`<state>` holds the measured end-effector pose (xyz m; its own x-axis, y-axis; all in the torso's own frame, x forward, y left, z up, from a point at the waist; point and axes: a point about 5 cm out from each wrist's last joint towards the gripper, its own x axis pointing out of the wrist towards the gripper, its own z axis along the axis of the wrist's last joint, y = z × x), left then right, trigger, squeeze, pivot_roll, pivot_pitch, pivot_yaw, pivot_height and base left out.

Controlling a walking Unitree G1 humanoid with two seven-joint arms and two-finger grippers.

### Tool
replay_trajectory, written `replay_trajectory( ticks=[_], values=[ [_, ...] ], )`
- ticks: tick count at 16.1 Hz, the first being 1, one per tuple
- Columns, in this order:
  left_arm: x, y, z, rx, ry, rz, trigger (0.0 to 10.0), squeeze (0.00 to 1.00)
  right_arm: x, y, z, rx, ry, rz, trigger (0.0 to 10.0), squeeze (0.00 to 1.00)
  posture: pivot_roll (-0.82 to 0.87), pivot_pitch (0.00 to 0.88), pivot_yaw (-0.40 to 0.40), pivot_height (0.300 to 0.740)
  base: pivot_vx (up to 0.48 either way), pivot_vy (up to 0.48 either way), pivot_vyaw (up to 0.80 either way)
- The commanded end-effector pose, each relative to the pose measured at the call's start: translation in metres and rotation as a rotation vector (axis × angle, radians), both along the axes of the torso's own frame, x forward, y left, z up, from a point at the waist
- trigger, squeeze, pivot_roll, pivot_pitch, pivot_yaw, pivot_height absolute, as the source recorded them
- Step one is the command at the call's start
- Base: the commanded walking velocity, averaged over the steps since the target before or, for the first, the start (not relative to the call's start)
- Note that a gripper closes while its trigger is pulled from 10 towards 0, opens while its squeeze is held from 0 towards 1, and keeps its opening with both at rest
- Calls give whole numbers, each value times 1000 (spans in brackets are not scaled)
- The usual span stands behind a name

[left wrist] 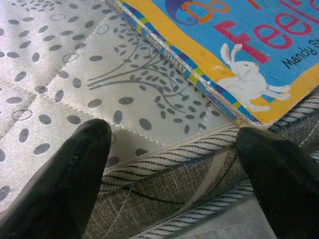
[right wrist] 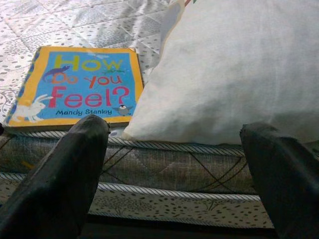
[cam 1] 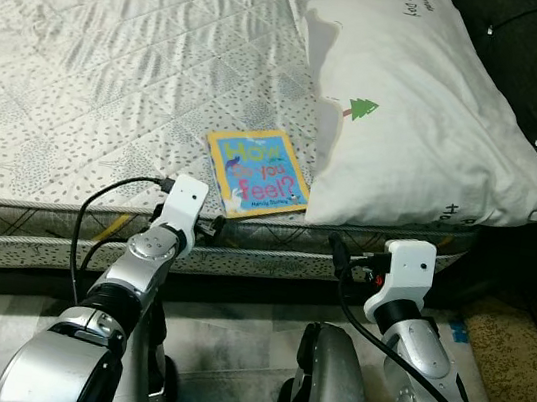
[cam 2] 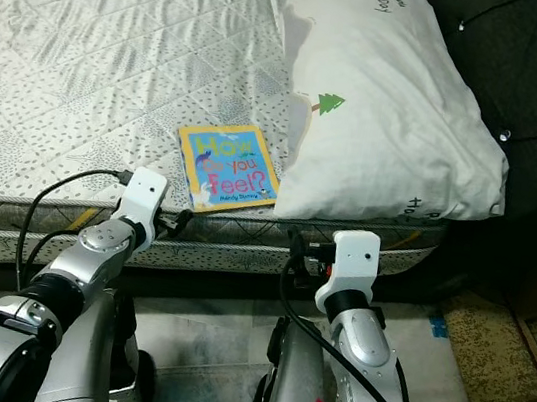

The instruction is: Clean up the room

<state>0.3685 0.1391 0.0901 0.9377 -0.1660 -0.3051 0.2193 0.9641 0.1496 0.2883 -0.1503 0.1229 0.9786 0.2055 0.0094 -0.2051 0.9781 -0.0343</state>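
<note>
Book (cam 1: 257, 172) lies flat near the mattress (cam 1: 84, 82) front edge, touching the pillow (cam 1: 413, 111) at its 3 o'clock, long axis tilted toward 11. Left hand (left wrist: 174, 164) released, fingers spread, book at its 1 o'clock, nearer than right hand (right wrist: 174, 164), also released. Cover reads "How Do you Feel? Mandy Stanley"

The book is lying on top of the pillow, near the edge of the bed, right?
Not quite. The book lies on the mattress beside the pillow, not on top of it. It is near the edge of the bed, as you said. The left eye view shows this.
</note>
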Motion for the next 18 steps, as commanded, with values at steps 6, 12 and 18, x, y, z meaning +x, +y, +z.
replay_trajectory(
  ticks=[6, 12, 18],
  values=[
    [-1, 9, -2, 17, -4, 26, 10000, 0, -1, -4, -5, -19, 14, -6, 10000, 0, -76, 231, -50, 549, 0, 0, 0],
    [-7, -12, 1, 2, -86, -15, 10000, 0, 0, -4, -4, -19, 10, -3, 10000, 0, -74, 224, -50, 549, 0, 0, 0],
    [-21, -32, 2, -10, -150, -66, 10000, 0, -1, -3, -6, -15, 13, -2, 10000, 0, -66, 232, -48, 549, 0, 0, 0]
  ],
)
